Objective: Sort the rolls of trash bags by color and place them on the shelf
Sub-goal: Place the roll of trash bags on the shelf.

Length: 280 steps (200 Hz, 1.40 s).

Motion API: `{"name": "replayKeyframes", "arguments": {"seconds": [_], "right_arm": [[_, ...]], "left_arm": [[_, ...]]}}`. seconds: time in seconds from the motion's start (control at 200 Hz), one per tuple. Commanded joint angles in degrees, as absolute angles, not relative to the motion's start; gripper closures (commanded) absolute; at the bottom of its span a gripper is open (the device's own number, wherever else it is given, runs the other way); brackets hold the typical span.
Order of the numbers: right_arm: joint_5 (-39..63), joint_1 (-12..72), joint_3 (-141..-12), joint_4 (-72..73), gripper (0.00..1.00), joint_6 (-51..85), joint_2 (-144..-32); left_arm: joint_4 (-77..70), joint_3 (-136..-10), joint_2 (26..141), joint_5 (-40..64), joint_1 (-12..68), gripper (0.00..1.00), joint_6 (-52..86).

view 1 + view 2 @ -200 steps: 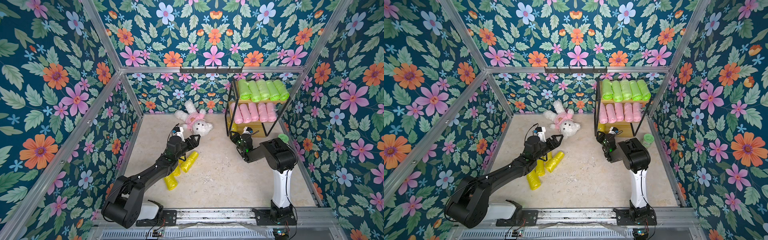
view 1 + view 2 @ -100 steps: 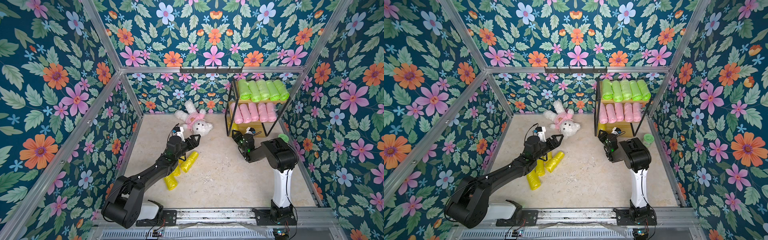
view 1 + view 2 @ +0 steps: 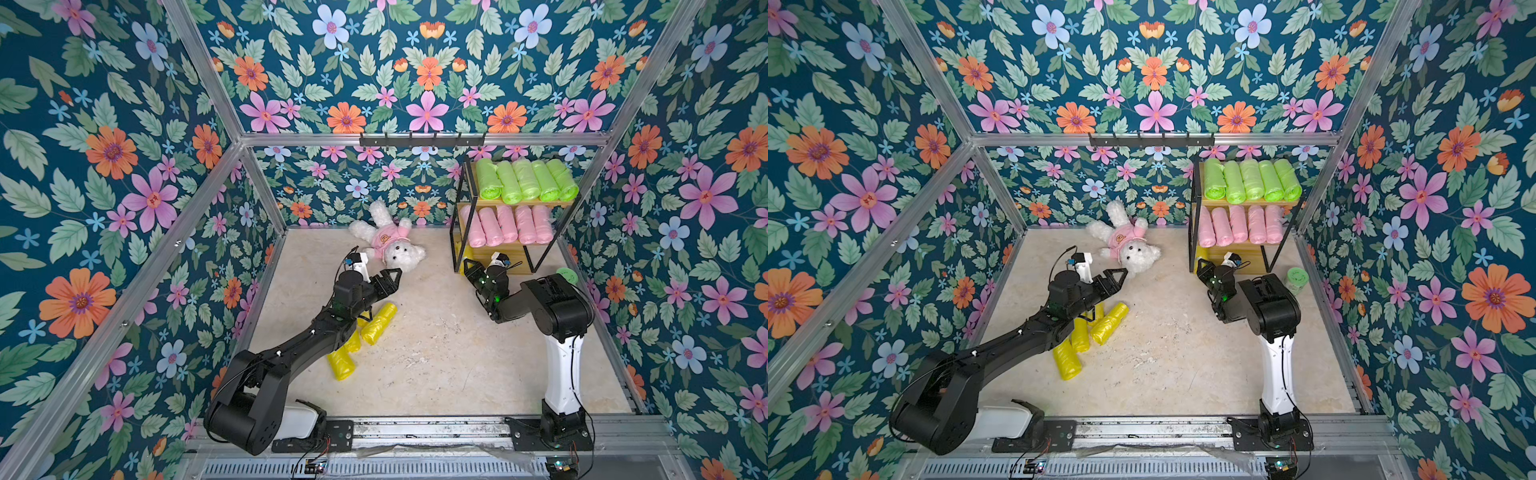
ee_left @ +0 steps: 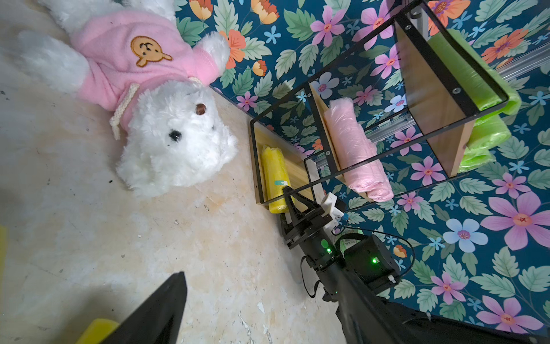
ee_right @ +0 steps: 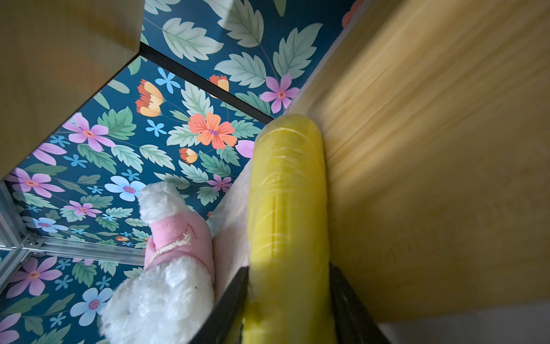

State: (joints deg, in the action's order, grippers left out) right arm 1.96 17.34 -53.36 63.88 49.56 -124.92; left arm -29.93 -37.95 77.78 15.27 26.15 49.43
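Shelf (image 3: 523,203), both top views: green rolls (image 3: 525,181) and pink rolls (image 3: 505,224) fill the tiers beyond right gripper (image 3: 468,266).
Floor rolls (image 3: 1108,318), top view: yellow, behind left gripper (image 3: 1116,275), not yet shelved.
Left gripper, left wrist: wide, empty.
Yellow roll (image 5: 287,208), right wrist: clamped between jaws, on bottom board (image 5: 431,178).

A plush bear (image 3: 388,246) is lying on the floor (image 3: 436,370).
A black hook rail (image 3: 422,139) is hanging high behind the bear; a pale-green jar (image 3: 1296,279) is standing well off to its side.
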Motion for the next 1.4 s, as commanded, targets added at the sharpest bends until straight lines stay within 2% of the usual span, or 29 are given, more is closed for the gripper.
{"name": "replayKeyframes", "arguments": {"seconds": [0.0, 0.2, 0.655, 0.825, 1.15, 1.395], "right_arm": [[4.08, 17.38, -53.85, 66.43, 0.62, 49.66, -125.59], [4.49, 17.34, -54.65, 66.57, 0.62, 49.56, -126.35], [2.56, 17.04, -51.93, 66.33, 0.39, 49.48, -123.02], [1.52, 16.92, -49.38, 66.57, 0.34, 48.57, -120.73], [1.1, 15.93, -45.7, 67.92, 0.27, 48.58, -118.8], [1.13, 15.47, -42.77, 68.66, 0.26, 48.51, -116.95]], "left_arm": [[-31.03, -38.66, 78.14, 16.02, 26.1, 0.16, 49.32], [-31.03, -39.01, 78.58, 16.71, 26.1, 0.16, 49.49], [-29.2, -38.92, 79.06, 17.04, 26.02, 0.16, 47.26], [-24.48, -39.52, 79.03, 17.68, 25.66, 0.15, 42.97], [-13.4, -39.04, 75.69, 14.34, 25.58, 0.15, 35.5], [-7.69, -36.94, 71.78, 10.49, 25.58, 0.15, 34.55]]}}
